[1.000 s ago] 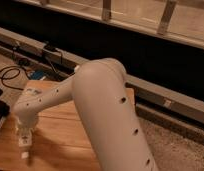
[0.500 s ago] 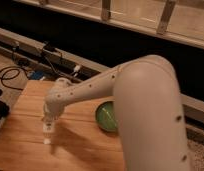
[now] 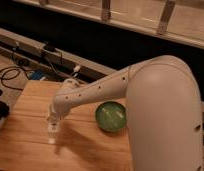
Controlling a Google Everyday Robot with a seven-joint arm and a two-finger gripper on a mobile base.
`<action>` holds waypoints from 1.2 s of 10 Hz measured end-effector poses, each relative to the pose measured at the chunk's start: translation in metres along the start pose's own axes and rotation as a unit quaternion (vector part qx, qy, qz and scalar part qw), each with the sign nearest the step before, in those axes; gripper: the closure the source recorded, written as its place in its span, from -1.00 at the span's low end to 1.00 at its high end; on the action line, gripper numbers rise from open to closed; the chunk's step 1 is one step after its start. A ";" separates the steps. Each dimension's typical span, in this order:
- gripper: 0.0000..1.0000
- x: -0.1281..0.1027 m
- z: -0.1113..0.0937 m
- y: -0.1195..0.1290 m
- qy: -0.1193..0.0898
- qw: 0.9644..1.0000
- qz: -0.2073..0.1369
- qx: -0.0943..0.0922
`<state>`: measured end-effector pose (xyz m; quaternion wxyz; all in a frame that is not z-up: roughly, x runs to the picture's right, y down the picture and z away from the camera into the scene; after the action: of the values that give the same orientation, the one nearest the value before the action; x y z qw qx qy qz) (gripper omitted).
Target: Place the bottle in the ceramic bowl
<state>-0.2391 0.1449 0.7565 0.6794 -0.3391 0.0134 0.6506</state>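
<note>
The bottle [image 3: 52, 136] shows as a small pale oblong hanging upright at the tip of the gripper [image 3: 53, 129], in the lower left of the frame, just above the wooden table [image 3: 25, 152]. The gripper's fingers are closed around it, though bottle and fingers are much the same pale colour and are hard to tell apart there. A shadow lies on the wood just right of it. The white arm [image 3: 97, 89] reaches in from its bulky upper segment at the right edge and slopes down toward the left, with a row of small dark dots along its side. The ceramic bowl [image 3: 111, 117], green and glossy, sits on the table near the centre of the frame, right of the gripper and apart from it, with nothing in it. Black cables [image 3: 11, 75] lie on the floor at upper left, beyond the table's far edge.
</note>
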 end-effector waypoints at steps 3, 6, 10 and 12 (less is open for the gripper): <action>0.89 -0.034 -0.011 -0.009 0.010 0.999 -0.006 0.033; 0.89 -0.084 -0.047 -0.042 0.016 0.995 -0.012 0.097; 0.89 -0.076 -0.094 -0.103 -0.032 0.994 0.003 0.105; 0.89 -0.048 -0.116 -0.137 -0.059 0.993 0.037 0.097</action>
<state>-0.0751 0.0580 0.7502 0.6842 -0.2318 0.0484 0.6897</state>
